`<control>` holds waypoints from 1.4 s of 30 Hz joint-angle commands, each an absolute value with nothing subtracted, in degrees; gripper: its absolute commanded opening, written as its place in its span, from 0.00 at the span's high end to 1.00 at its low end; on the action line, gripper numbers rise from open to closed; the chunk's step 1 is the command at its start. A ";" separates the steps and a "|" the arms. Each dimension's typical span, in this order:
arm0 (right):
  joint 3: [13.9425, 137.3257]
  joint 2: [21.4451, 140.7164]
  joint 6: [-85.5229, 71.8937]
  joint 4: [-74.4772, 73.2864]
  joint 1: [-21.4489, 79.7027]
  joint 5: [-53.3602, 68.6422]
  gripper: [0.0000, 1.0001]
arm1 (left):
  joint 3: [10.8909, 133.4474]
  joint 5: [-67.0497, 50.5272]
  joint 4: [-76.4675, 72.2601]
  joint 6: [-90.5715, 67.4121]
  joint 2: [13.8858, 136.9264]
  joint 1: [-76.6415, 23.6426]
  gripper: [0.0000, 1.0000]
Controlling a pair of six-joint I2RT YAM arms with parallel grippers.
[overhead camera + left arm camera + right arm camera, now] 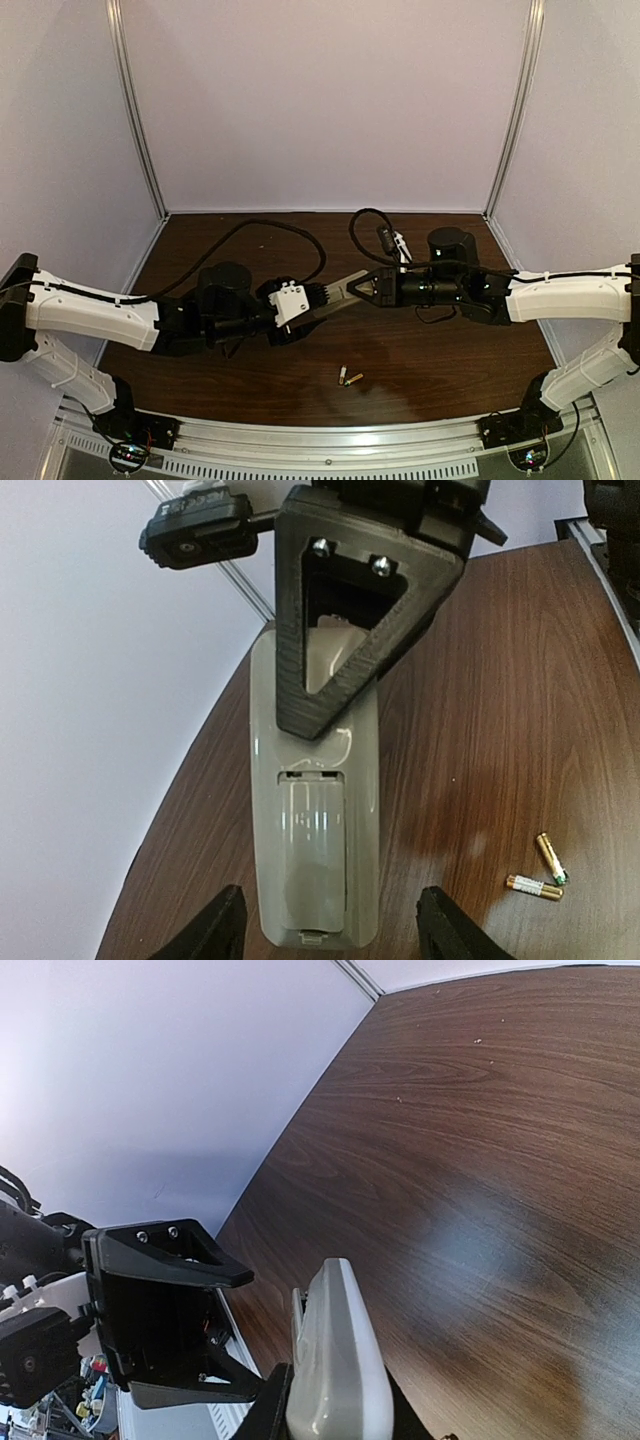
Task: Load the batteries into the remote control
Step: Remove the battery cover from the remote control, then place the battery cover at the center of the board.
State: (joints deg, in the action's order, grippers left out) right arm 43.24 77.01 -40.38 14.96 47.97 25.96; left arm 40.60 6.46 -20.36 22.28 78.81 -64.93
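Above the desk (200, 350), the remote control (315, 830) hangs between both arms, right claw (335, 1400) clenched on one end, left claw (330, 925) around the other, grip unclear; batteries (350, 377) lie below

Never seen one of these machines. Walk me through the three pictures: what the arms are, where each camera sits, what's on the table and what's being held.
These are two robot arms bolted at the near edge of a brown table, each ending in a two-finger gripper. The overhead picture looks down from above and behind them. The other two come from cameras on the wrists, so each shows its own fingers.

Both arms meet in mid-air over the table, holding the remote control between them. The right gripper is shut on one end of it. The left gripper has a finger on either side of the other end. The remote's back faces the left wrist camera, its battery cover on.

The batteries, two small gold ones, lie loose on the table near the front.
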 commanded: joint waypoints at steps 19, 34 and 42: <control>44.11 76.29 -41.28 18.07 48.52 29.56 1.00 | 42.18 12.14 -23.15 22.31 81.84 -64.73 0.74; 41.55 72.67 -42.00 10.51 43.11 18.26 1.00 | 39.27 10.72 -22.16 15.81 77.23 -64.02 0.84; 40.60 68.77 -38.56 5.16 39.07 15.14 1.00 | 40.65 10.27 -14.37 6.30 82.70 -58.56 0.82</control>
State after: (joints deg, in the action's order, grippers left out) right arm 41.56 71.57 -40.62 8.19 40.27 17.54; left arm 39.64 10.87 -19.57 12.75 78.83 -60.93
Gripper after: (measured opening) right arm 0.225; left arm 0.242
